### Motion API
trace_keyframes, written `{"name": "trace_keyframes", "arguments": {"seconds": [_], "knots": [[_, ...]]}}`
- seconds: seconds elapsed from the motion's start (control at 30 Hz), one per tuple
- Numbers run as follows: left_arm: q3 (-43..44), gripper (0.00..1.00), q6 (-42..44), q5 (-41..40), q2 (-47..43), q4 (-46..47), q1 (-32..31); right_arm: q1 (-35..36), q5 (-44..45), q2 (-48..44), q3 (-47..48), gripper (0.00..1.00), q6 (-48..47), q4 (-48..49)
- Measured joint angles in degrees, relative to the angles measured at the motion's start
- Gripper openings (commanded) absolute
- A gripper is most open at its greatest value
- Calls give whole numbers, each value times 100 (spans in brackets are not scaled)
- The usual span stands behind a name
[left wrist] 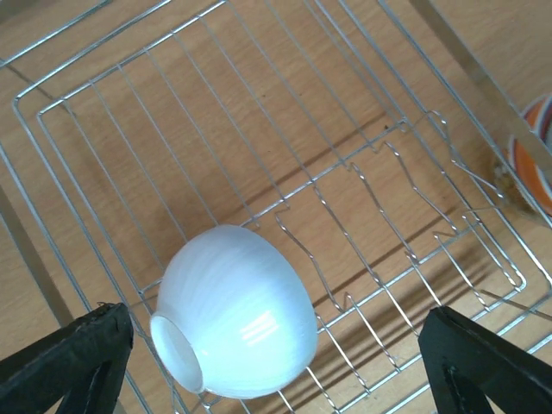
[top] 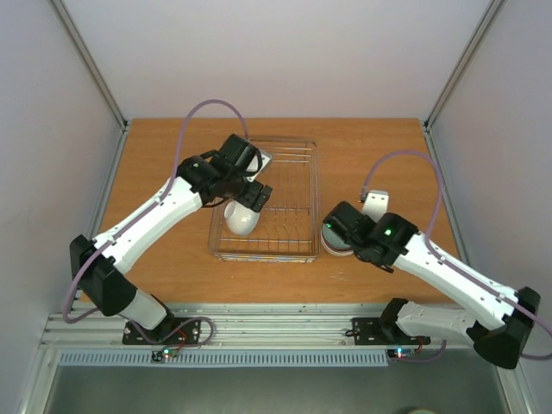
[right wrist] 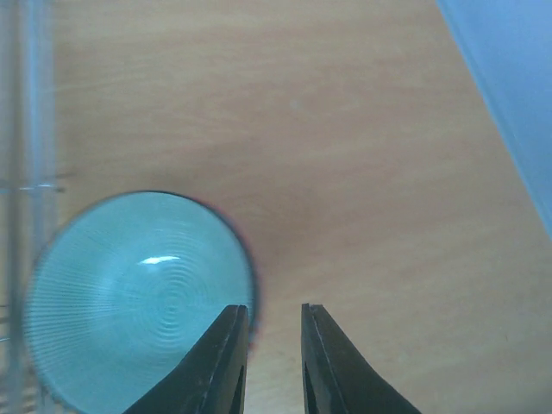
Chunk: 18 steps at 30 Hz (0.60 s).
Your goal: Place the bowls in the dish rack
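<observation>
dish rack sits mid-table, long side running away from the arm bases. one white bowl is inside it, in the near-left part, tipped on its side among the wires. in the left wrist view the white bowl shows its outer wall and its foot ring, which points toward the lower left; the rest of the rack is bare wire and prongs. left gripper hangs over the rack just above the white bowl, fingers spread wide to either side of it and not touching it. an orange bowl shows at the right edge of that view, outside the rack wall. from above, a stack of bowls stands on the table just beside the rack's near-right corner, mostly hidden under the right gripper. right wrist view: pale green bowl mouth up, on top, a reddish edge showing around its rim. right gripper has its fingers drawn near together with a narrow gap, well above the bowl, near its right rim in the view; they do not pinch it.
</observation>
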Motion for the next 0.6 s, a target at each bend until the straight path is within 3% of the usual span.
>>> {"name": "trace_keyframes", "arguments": {"seconds": [0.17, 0.27, 0.6], "knots": [[-420, 90, -76, 361, -232, 234, 17, -1034, -739, -883, -634, 13, -267, -2], [-553, 90, -120, 496, -225, 275, 15, -1255, -1139, -1082, -691, 12, -511, 61], [-654, 91, -247, 743, -225, 520, 15, -1355, -1912, -354, -863, 10, -938, 804]]}}
